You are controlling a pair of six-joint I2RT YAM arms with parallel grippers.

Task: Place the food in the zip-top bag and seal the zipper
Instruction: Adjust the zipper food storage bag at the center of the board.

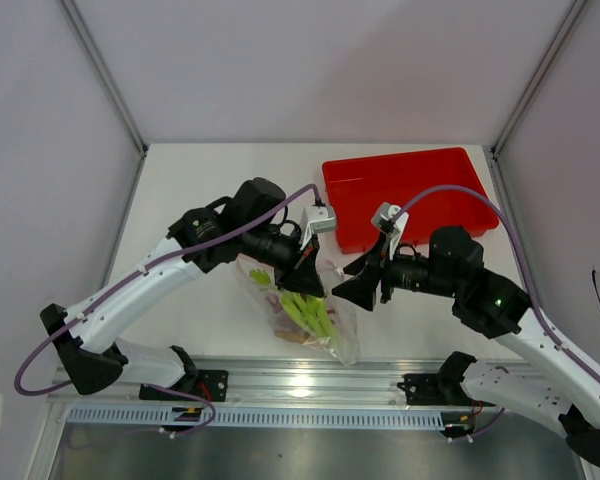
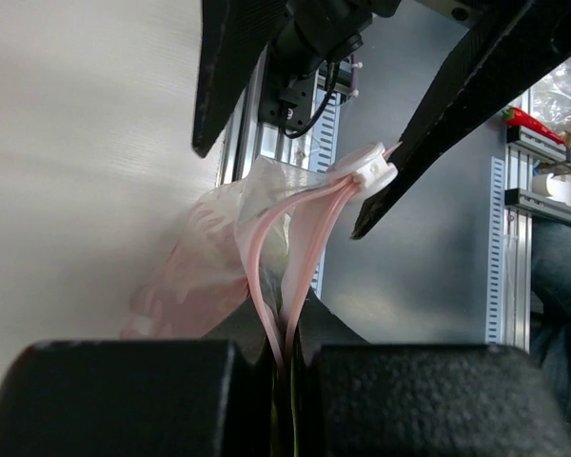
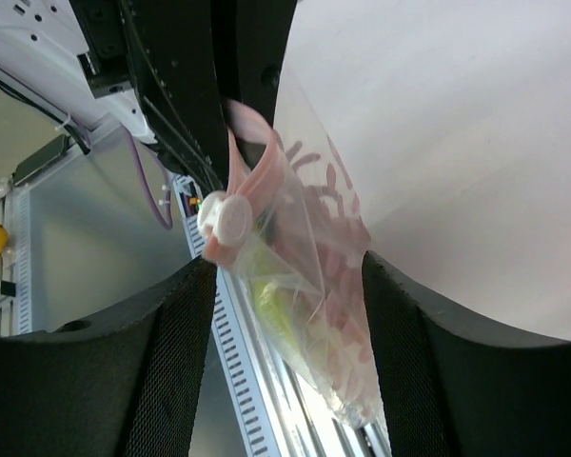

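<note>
The zip-top bag [image 1: 315,310] is thin clear plastic film, glossy and crinkled, with faint pink print. Its zipper [image 2: 263,286] is a smooth pinkish plastic strip carrying a white moulded plastic slider [image 2: 366,169]. The right claw [image 3: 287,271] has matt black plastic fingers [image 3: 167,362] with a fine grainy texture. The worktop [image 1: 200,190] looks smooth and matt white, the red tray [image 1: 380,205] is glossy plastic, and the rail [image 1: 310,378] is bare shiny metal.

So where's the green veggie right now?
In the top view, the green stalk is inside the clear bag, by the middle of the front edge of the table, just below the left gripper, which pinches the bag's top.
</note>
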